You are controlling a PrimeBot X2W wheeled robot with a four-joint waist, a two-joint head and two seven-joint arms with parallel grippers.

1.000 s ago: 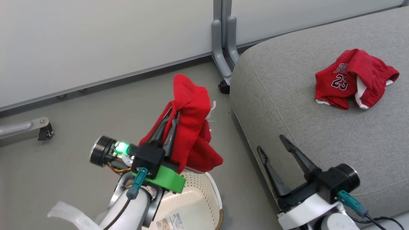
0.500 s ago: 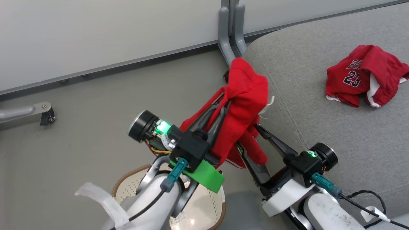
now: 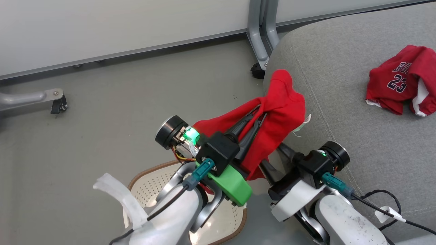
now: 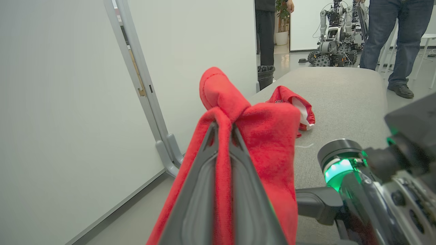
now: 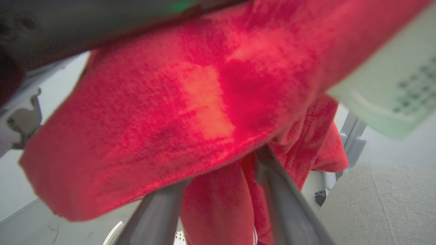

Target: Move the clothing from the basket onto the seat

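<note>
Swinging right, the left gripper [image 3: 259,112] has carried the red piece [image 3: 282,112] away from above the basket [image 3: 150,168] and across to the left edge of the seat [image 3: 340,129]. The right gripper [image 5: 221,166] has slid in underneath it. The head camera has turned as well, so the jersey [image 3: 398,83] only seems to have drifted right.

So where do we stand? One garment is home: the jersey lies crumpled on the cushion, far right, well apart from both arms. The second is out of the basket but not yet delivered. What shows of the basket floor past the left forearm looks bare, though the arm hides a good part of it. By my reckoning, what's left is to bring this last piece over the cushion and let it go.

Now the grip. The left gripper is clamped tight on the red piece, with cloth pinched between its fingers and bunched over the tips, the rest draping down both sides. The top fold just overhangs the seat's left edge, towards the far corner. Below, the right gripper's fingers stand apart, straddling the hanging tail of cloth, with no bite that I can see.
</note>
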